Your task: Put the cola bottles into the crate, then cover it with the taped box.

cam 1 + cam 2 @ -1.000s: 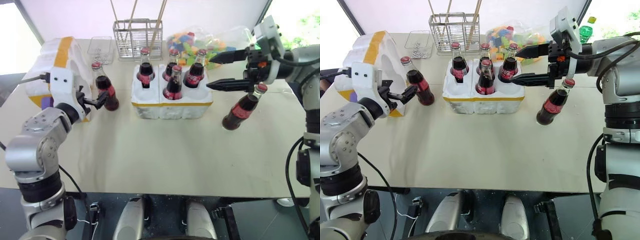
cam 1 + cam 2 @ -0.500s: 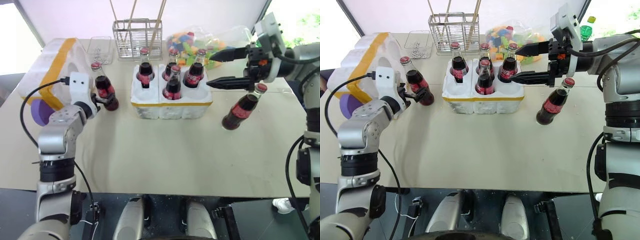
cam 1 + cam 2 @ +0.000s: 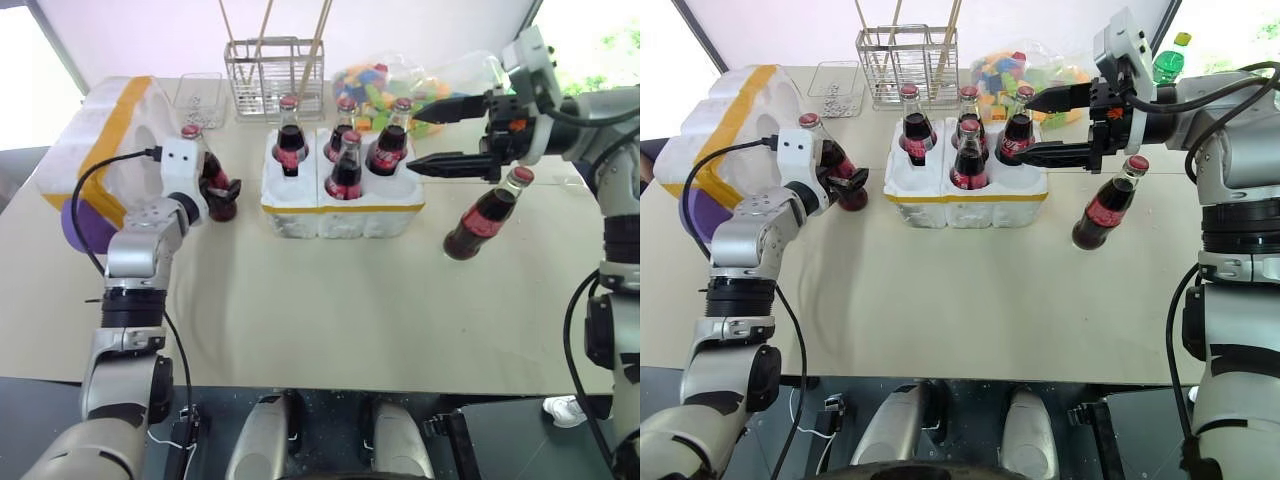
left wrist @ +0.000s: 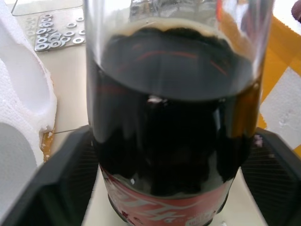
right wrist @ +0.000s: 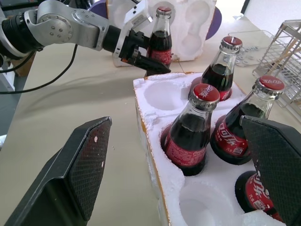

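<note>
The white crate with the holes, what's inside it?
Four cola bottles stand in the crate. Two holes are empty: the two at the corners along the near edge. The bottle bottoms are hidden inside.

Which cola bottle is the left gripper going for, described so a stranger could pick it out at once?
Start at the white crate mid-table, with four bottles in its holes. Beside it, toward the taped box, one cola bottle stands on the bare tabletop. It alone has the left gripper at its body.
</note>
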Available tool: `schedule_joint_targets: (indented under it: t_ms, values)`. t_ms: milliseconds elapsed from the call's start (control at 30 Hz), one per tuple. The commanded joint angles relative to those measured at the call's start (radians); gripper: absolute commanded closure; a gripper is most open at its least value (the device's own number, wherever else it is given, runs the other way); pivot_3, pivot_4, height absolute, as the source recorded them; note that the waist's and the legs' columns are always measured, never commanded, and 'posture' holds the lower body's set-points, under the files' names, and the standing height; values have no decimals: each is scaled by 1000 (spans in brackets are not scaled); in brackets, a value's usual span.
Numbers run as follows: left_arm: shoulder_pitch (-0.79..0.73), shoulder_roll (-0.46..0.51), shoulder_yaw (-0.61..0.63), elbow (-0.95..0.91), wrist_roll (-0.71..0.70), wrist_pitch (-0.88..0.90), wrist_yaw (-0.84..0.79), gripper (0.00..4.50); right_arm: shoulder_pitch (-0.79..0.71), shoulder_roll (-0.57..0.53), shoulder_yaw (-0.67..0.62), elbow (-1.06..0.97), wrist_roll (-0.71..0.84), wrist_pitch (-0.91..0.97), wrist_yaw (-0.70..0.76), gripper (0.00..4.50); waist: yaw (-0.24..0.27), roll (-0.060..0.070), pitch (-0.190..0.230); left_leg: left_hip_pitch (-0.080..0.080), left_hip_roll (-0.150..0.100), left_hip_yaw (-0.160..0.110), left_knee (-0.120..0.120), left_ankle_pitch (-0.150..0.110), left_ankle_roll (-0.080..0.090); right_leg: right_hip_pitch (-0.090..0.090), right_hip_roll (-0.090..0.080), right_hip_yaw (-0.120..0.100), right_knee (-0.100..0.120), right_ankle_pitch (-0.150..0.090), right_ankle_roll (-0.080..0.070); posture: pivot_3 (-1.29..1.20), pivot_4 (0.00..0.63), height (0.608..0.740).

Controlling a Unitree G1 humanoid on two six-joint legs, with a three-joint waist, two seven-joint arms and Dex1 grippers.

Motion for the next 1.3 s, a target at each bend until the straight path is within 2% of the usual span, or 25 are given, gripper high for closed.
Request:
schedule_joint_targets:
  t_ms: [33, 100, 300, 433, 633, 800, 1033, 1300]
  values:
    - [-17, 37, 30, -88, -26, 33, -20, 1688, -35, -8, -33, -18, 18, 1, -4, 0, 0, 0, 0, 0, 0, 0, 0, 0, 0, 0, 0, 0, 0, 0, 0, 0, 150, 736]
    - [-23, 57, 42, -138, -56, 67, -48, 1688, -35, -11, -34, -19, 19, 4, -5, 0, -1, -1, 0, -1, 0, 0, 0, 0, 0, -1, 0, 0, 0, 0, 0, 0, 150, 736]
    - [-144, 151, 129, -315, -291, 285, -196, 1688, -20, -25, -34, -37, 19, 11, -1, 0, 1, -5, 3, -5, 0, -1, 0, 0, 0, -5, 0, 0, 0, 0, 0, 0, 150, 736]
    - [-246, 219, 85, -329, -370, 392, -286, 1688, -16, -28, -33, -44, 19, 16, -2, 0, 0, -6, 3, -5, 0, -1, 0, 0, 0, -4, 0, 0, 0, 0, 0, 0, 150, 736]
    - [-332, 188, -32, -284, -360, 392, -324, 1688, 1, -32, -31, -55, 15, 11, -7, 0, 0, -6, 3, -3, -1, 0, -1, 1, -1, -3, 1, 0, 0, 0, 0, 0, 150, 736]
    - [-303, 164, -170, -219, -238, 245, -346, 1688, 12, -33, -35, -73, 19, 17, -19, 0, -1, -6, 3, -3, -1, 1, 0, 1, -1, -4, 1, 1, 0, 0, 0, 0, 150, 736]
    - [-240, 77, -225, -157, -177, 155, -349, 1688, 41, -37, -45, -99, 29, 29, -37, 0, -1, -6, 3, -4, -1, 2, -1, 1, -1, -4, 2, 1, 0, 0, 0, 0, 150, 736]
    - [-166, 36, -304, -58, -58, 59, -343, 1688, 56, -33, -41, -111, 26, 20, -43, 0, 0, -6, 3, -3, -1, 2, 0, 1, -1, -4, 1, 1, 0, 0, 0, 0, 150, 736]
